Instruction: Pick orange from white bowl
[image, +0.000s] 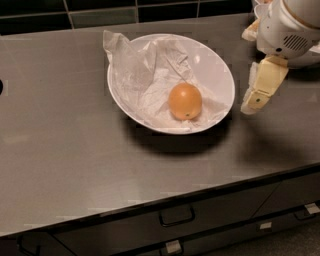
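**A:** Where was the orange found?

**B:** The orange (185, 101) was seen lying in the bowl (220, 65), on the crumpled paper (145, 75) with which the bowl was lined. It was set in the part of the bowl nearer the desk's front and right edges.

**A:** And where was the bowl placed?

**B:** It was set on the desk (60, 150), roughly midway between the left and right edges and closer to the far edge than to the front one. One corner of the paper was raised above the rim on the far left side.

**A:** Where was the end effector held?

**B:** The end effector (250, 70) was held over the desk by the far right corner, just to the right of the bowl and apart from it. The orange was not touched by it.

**A:** What was its state?

**B:** It was released. Its cream fingers (264, 85) were spread apart, and nothing was held between them.

**A:** Was anything else noted?

**B:** Drawers (175, 220) were seen under the front edge, and dark tiles (100, 15) behind the far edge.
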